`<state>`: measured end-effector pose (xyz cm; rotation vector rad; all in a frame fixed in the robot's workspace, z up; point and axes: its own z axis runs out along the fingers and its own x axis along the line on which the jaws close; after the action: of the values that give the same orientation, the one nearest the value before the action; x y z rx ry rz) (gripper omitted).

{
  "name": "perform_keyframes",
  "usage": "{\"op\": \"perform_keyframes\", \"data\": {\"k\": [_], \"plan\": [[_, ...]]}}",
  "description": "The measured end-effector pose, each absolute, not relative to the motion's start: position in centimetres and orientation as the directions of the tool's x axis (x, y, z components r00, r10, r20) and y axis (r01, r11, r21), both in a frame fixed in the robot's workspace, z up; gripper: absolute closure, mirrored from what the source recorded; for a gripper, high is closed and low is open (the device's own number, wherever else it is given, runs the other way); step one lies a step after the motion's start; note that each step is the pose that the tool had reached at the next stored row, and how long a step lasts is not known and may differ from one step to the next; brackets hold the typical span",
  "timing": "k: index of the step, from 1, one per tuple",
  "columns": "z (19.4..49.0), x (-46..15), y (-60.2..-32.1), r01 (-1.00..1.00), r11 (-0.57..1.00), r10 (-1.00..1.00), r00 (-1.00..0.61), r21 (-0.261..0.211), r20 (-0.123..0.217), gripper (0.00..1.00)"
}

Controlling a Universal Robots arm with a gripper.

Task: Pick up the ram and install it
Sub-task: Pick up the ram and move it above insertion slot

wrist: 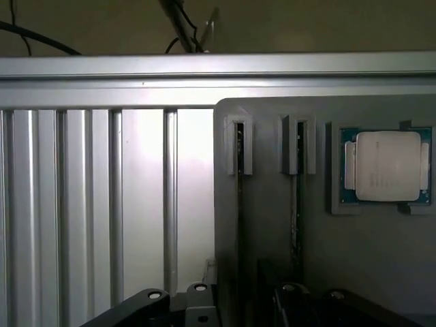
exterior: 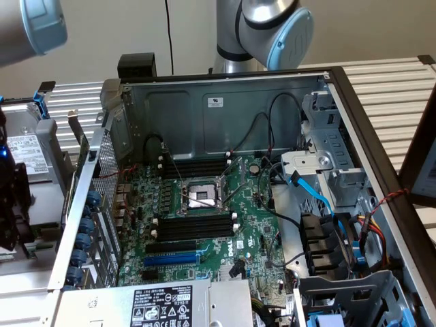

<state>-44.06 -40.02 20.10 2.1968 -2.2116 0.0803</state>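
Gripper point(wrist: 242, 310) hangs over the gray holder point(wrist: 269, 218); I cannot tell if it is open or closed. Just ahead of it the ram point(wrist: 239, 146) stands on its thin edge in a slot, likely so its top is easy to pinch, and its long side runs straight away from the gripper, beside a second stick point(wrist: 298, 146)

Arm point(exterior: 272, 27) overhead toward the exterior view's left, pincer point(wrist: 235, 310) low.
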Motion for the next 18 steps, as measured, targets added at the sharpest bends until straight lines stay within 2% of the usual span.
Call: {"op": "perform_keyframes", "data": {"k": [6, 8, 9, 10, 12, 18], "plan": [[19.8, -44.3, -40.0, -1.0, 0.006, -0.999, -0.007, -0.02, 0.049, 0.66], [19.8, -44.3, -40.0, -1.0, 0.006, -0.999, -0.007, -0.022, 0.049, 0.79], [19.8, -44.3, -40.0, -1.0, 0.006, -0.999, -0.007, -0.022, 0.049, 0.79], [19.8, -44.3, -40.0, -1.0, 0.006, -0.999, -0.007, -0.023, 0.048, 0.85], [20.4, -44.3, -40.0, -1.0, 0.006, -0.999, -0.007, -0.023, 0.048, 0.87], [22.9, -44.4, -40.0, -1.0, 0.007, -0.999, -0.008, -0.023, 0.048, 0.87]]}}
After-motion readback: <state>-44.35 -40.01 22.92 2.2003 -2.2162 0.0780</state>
